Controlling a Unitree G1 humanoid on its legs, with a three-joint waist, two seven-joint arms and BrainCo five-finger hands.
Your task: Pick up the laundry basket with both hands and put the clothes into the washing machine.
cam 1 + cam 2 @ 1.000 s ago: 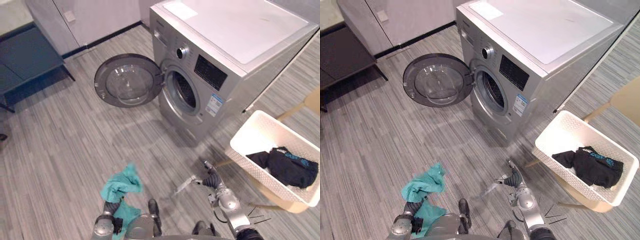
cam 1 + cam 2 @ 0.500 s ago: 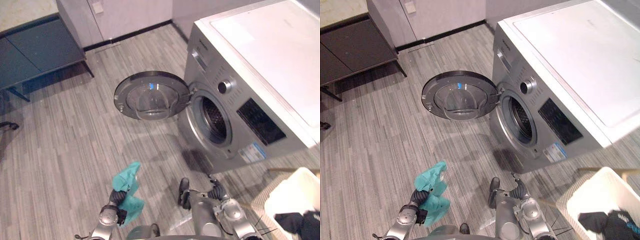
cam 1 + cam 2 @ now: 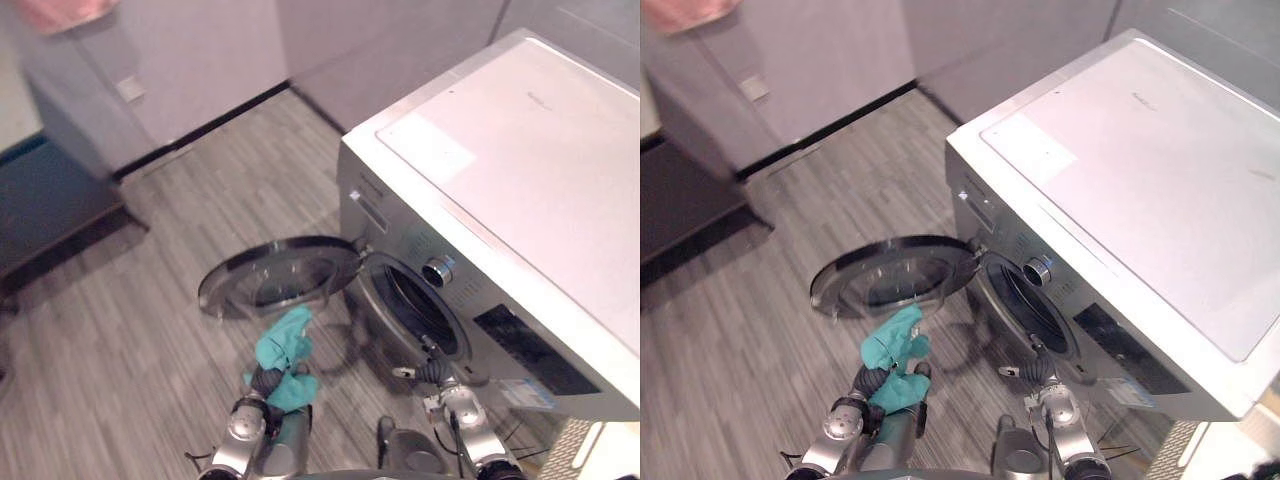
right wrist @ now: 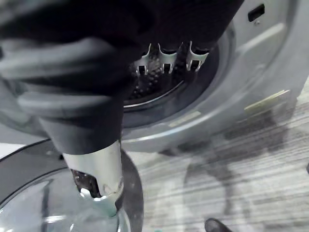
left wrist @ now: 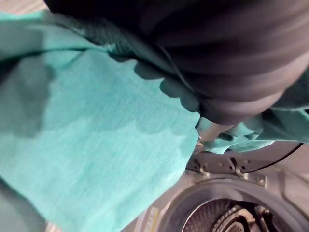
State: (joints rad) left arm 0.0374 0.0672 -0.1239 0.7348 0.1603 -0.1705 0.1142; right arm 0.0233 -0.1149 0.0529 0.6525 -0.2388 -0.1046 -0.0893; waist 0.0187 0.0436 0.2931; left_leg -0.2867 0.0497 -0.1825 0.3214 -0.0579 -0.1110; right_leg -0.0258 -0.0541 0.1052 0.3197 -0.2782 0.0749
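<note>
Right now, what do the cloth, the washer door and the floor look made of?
Cloth: soft teal knit, matte; fine weave and limp folds show. Door: dark grey rim, probably plastic or coated metal, round a clear bowl, glass or plastic, with glints. Floor: grey streaked planks, likely wood-look vinyl or laminate, low sheen.

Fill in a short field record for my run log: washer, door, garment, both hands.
washing machine: front-loader, ahead to the right
door: wide open
drum: mouth unobstructed
teal garment: off the floor, draped over the left hand, in front of the door
left hand: carrying the garment
right hand: empty, fingers straight, pointing at the drum mouth
</note>
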